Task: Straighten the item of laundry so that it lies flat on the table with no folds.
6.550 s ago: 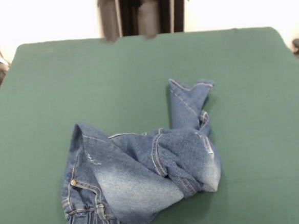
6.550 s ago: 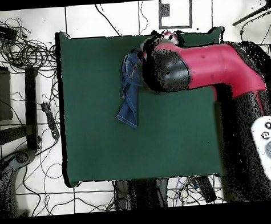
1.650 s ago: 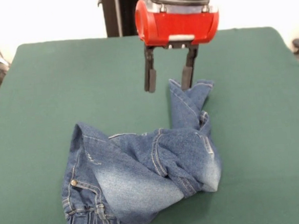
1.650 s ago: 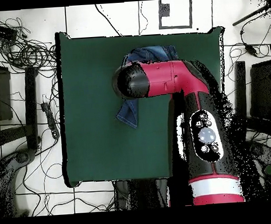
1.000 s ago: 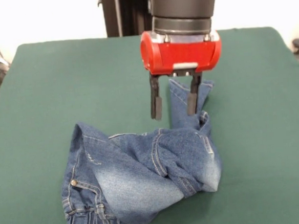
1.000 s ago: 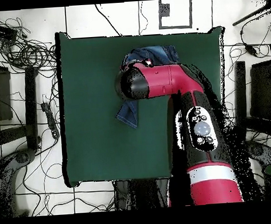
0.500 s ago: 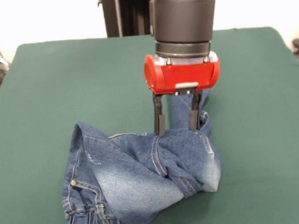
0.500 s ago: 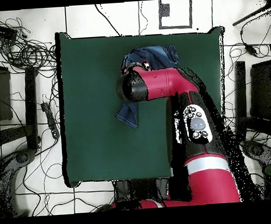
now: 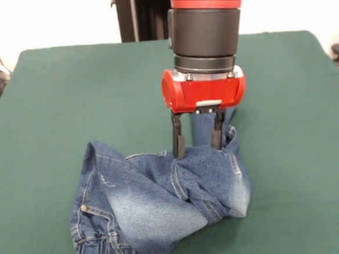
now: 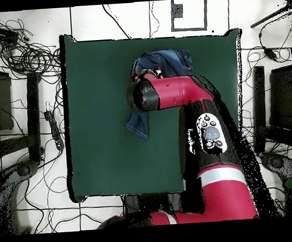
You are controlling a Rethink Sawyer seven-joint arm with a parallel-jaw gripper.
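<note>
The jeans [image 9: 163, 200] lay bunched on the table [image 9: 51, 100], toward its near edge in the front view, waistband at about 7 o'clock of the heap and one leg reaching out toward 1 o'clock. The gripper [image 9: 197, 143] stood over that leg's base, its tips apparently touching the cloth. In the overhead view the arm [image 10: 190, 92] covered the heap's middle.

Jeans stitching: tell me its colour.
Whitish to light tan, along the seams of the blue denim jeans; clearest in the front view.

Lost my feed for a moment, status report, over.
Claw open, fingertips at the jeans, straddling the leg. Jeans bunched and folded on the table, not flat yet. Nothing in the way.
</note>
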